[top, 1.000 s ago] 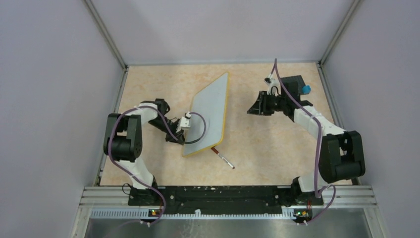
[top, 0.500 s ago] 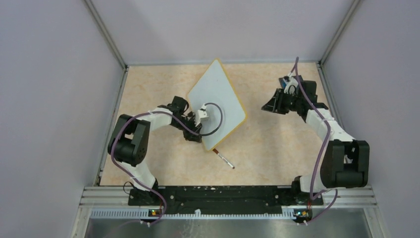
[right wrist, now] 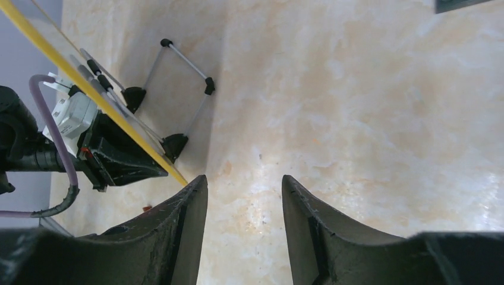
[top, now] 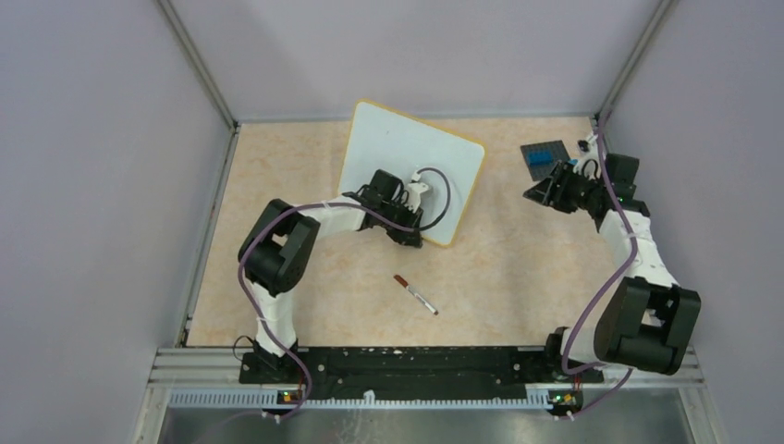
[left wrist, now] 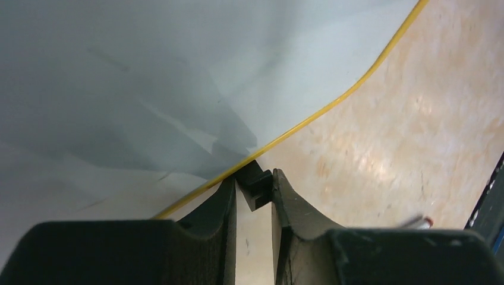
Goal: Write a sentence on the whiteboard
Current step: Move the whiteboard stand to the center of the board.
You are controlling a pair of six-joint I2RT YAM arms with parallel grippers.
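The whiteboard [top: 398, 157] stands tilted at the back centre, white with a thin yellow rim. Its face is blank in the top view, so no sentence shows. My left gripper [top: 411, 233] is at its lower edge, shut on a little black foot [left wrist: 259, 186] under the yellow rim [left wrist: 333, 104]. My right gripper [top: 544, 191] is open and empty at the back right, over bare table [right wrist: 333, 107]. In the right wrist view the board's yellow edge [right wrist: 71, 74] and its wire stand [right wrist: 189, 65] show at the left.
A marker [top: 415, 295] with a reddish cap lies on the table in front of the board. A dark grey studded plate [top: 544, 154] with a blue brick sits at the back right, next to my right gripper. Grey walls close three sides.
My left gripper has swung the whiteboard from left of centre toward the back centre, turning its face to the camera. My right arm has drawn back to the right, uncovering the studded plate.
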